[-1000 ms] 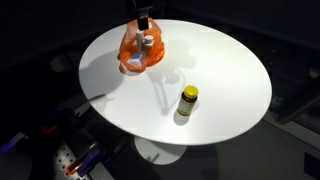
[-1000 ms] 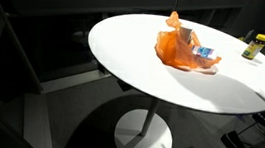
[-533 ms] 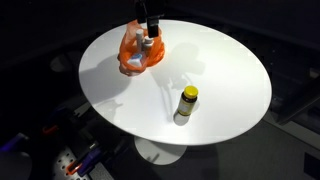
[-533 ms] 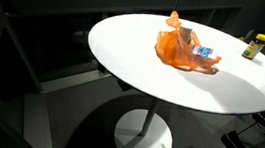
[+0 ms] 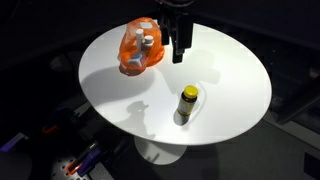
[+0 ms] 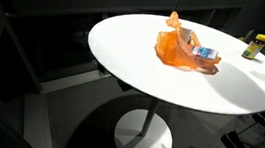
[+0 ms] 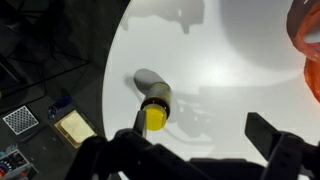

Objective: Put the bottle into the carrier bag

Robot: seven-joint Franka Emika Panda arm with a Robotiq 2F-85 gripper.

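Observation:
A small bottle with a yellow cap (image 5: 188,101) stands upright on the round white table (image 5: 230,70); it also shows in an exterior view (image 6: 255,45) and in the wrist view (image 7: 155,108). An orange carrier bag (image 5: 140,47) lies at the table's far side with a bottle or two inside; it shows too in an exterior view (image 6: 181,47). My gripper (image 5: 180,50) hangs above the table between bag and bottle, open and empty. In the wrist view the gripper (image 7: 200,135) has wide-apart fingers, the bottle by one finger.
The table stands on a single pedestal foot (image 6: 145,141) over a dark floor. Cluttered items (image 7: 72,125) lie on the floor below the table's edge. An edge of the orange bag shows in the wrist view (image 7: 305,40).
My gripper has moved away from over the bag, toward the yellow-capped bottle, and come lower into view. Bag and bottle have not moved.

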